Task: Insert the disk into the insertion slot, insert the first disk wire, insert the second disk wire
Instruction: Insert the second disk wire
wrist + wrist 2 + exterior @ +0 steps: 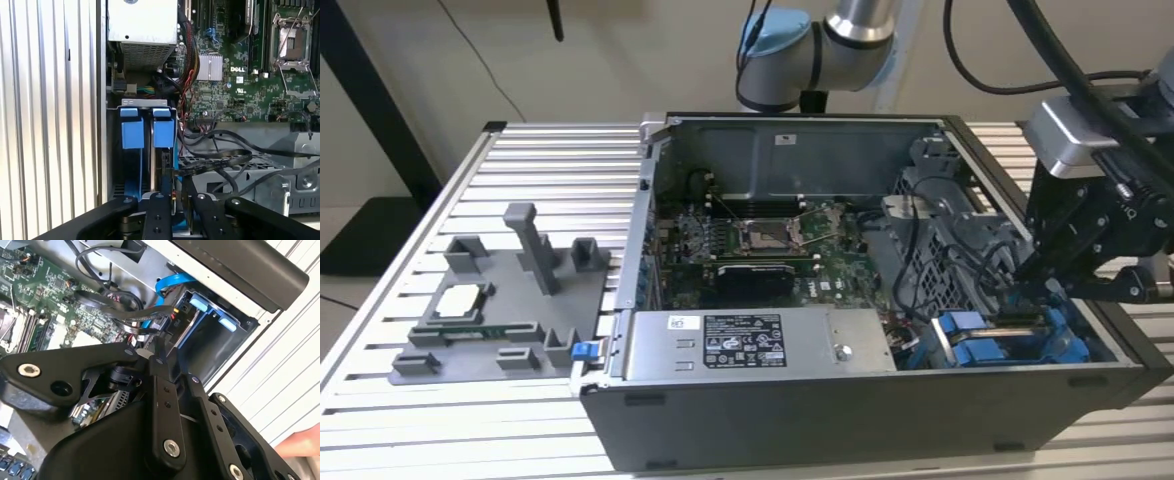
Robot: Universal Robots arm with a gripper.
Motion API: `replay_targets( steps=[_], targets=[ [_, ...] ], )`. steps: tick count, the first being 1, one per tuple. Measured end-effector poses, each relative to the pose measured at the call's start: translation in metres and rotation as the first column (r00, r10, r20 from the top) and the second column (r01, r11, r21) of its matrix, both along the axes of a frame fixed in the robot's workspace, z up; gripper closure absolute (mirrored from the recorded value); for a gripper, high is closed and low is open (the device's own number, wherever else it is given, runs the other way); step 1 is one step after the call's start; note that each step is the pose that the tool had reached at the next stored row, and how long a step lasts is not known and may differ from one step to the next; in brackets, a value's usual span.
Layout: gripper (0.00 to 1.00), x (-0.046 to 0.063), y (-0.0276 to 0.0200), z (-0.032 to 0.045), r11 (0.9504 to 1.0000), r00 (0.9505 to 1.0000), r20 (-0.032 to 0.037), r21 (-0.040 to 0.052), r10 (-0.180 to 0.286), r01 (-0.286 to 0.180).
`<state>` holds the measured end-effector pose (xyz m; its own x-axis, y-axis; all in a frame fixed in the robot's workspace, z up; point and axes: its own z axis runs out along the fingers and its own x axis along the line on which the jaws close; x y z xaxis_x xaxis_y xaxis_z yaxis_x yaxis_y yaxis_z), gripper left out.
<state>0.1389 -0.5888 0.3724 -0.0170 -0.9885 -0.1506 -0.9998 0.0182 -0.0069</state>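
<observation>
Grey steel computer case, lid off, sits on a ribbed aluminium table in the exterior view; the black linkage gripper hangs at the exterior view's right over the grey drive bay with bright blue tabs. Second wrist view: narrow black fingers opening at a flat black cable end at the bay mouth. First wrist view: blue tabs upright, the silver-grey drive's edge seemingly seated between them. Judged step: wire insertion, disk already in. The connector has been pushed into its port and let go; the gripper is to back away next.
</observation>
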Motion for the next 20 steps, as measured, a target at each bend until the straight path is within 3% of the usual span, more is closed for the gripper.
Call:
replay_targets(
  steps=[12,20],
  targets=[
    [0.0,0.0,-0.0001,0.0203,1.0,1.0,0.0,0.0001,-0.001,0.001],
    [0.0,0.0,0.0,0.0247,1.0,1.0,0.0,0.0002,-0.001,0.001]
  ],
)
